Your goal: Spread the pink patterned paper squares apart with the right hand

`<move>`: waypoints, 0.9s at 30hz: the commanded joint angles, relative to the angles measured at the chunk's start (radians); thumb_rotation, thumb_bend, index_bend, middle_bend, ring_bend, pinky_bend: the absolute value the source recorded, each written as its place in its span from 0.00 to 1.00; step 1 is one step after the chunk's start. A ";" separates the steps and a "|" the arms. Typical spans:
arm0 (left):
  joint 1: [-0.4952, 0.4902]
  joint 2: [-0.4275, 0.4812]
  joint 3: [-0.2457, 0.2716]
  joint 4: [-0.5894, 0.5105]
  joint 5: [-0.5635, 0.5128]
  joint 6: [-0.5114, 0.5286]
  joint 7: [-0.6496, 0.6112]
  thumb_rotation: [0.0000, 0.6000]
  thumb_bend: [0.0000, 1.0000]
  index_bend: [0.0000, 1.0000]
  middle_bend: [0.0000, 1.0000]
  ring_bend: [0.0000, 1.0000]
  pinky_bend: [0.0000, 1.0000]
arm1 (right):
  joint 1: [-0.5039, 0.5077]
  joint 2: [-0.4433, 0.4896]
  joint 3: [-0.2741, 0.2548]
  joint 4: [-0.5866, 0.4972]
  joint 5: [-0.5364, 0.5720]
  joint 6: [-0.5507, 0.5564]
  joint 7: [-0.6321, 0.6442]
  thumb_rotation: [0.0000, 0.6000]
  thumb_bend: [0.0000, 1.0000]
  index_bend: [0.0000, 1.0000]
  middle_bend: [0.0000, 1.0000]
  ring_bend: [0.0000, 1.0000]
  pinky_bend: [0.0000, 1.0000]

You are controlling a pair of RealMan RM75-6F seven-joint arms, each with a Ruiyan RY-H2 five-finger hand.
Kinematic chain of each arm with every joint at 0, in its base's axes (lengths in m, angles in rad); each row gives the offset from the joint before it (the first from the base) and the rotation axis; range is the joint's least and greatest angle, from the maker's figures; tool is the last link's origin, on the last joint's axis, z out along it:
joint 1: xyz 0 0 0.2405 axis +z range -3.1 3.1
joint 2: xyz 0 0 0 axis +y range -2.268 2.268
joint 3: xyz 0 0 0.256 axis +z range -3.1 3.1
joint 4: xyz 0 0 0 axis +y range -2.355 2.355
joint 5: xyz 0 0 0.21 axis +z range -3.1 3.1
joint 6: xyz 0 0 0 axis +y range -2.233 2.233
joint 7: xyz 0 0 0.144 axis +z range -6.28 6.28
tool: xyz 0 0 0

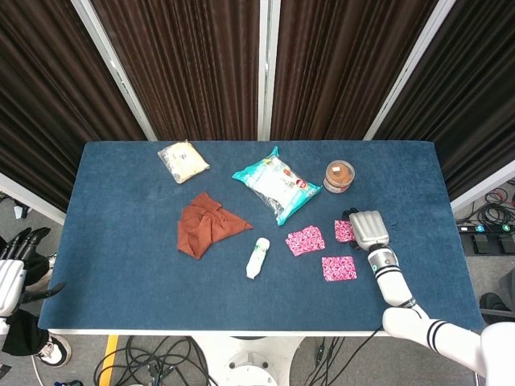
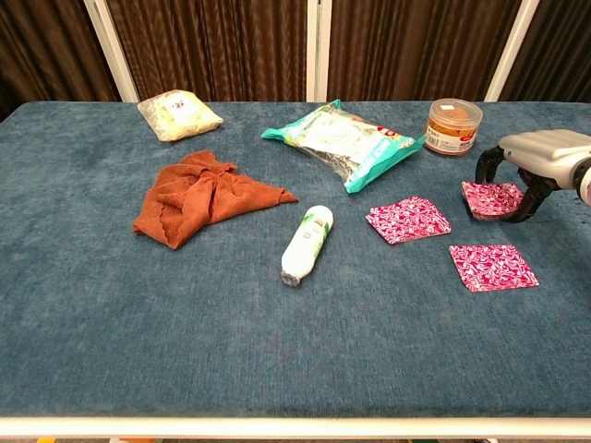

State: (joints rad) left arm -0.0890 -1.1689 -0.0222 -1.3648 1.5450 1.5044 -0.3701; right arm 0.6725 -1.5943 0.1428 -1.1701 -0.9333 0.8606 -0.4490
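Observation:
Three pink patterned paper squares lie on the blue table. One square [image 1: 305, 240] [image 2: 407, 219] sits right of the white bottle. A second square [image 1: 339, 268] [image 2: 493, 267] lies flat nearer the front edge. My right hand [image 1: 368, 229] [image 2: 536, 161] pinches the third square [image 1: 345, 231] [image 2: 491, 198] between its dark fingers, just above or on the cloth, in front of the jar. The three squares are apart from each other. My left hand [image 1: 12, 261] hangs off the table's left side, fingers spread, holding nothing.
A white bottle [image 1: 257, 258] [image 2: 307, 245] lies mid-table. An orange cloth [image 1: 208, 226], a teal snack bag [image 1: 277, 184], a yellow packet [image 1: 183, 161] and a brown-lidded jar [image 1: 339, 176] [image 2: 453, 126] stand further back. The jar is close behind my right hand.

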 commanded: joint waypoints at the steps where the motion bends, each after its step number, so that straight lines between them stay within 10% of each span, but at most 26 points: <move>1: 0.000 0.000 0.000 0.001 -0.001 -0.001 -0.002 1.00 0.01 0.09 0.10 0.00 0.13 | -0.002 0.013 0.000 -0.019 0.013 0.000 -0.013 1.00 0.09 0.21 0.18 0.77 0.83; 13: 0.004 0.005 -0.003 -0.001 -0.005 0.006 -0.006 1.00 0.02 0.09 0.10 0.00 0.13 | -0.124 0.181 -0.029 -0.269 -0.196 0.232 0.125 1.00 0.08 0.18 0.22 0.64 0.80; 15: 0.004 0.005 -0.003 -0.003 -0.004 0.007 -0.002 1.00 0.02 0.09 0.10 0.00 0.13 | -0.179 0.237 -0.057 -0.316 -0.288 0.324 0.185 1.00 0.08 0.18 0.21 0.49 0.65; 19: 0.007 0.000 -0.003 0.008 -0.003 0.014 0.010 1.00 0.02 0.09 0.10 0.00 0.13 | -0.296 0.346 -0.111 -0.414 -0.360 0.442 0.318 1.00 0.08 0.05 0.02 0.05 0.04; 27: 0.011 0.012 0.006 -0.004 0.006 0.016 0.026 1.00 0.02 0.09 0.10 0.00 0.13 | -0.514 0.319 -0.184 -0.254 -0.467 0.712 0.402 1.00 0.08 0.00 0.00 0.00 0.00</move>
State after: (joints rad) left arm -0.0782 -1.1602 -0.0174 -1.3633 1.5469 1.5169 -0.3475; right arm 0.2380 -1.2649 -0.0033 -1.4889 -1.3685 1.5048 -0.0897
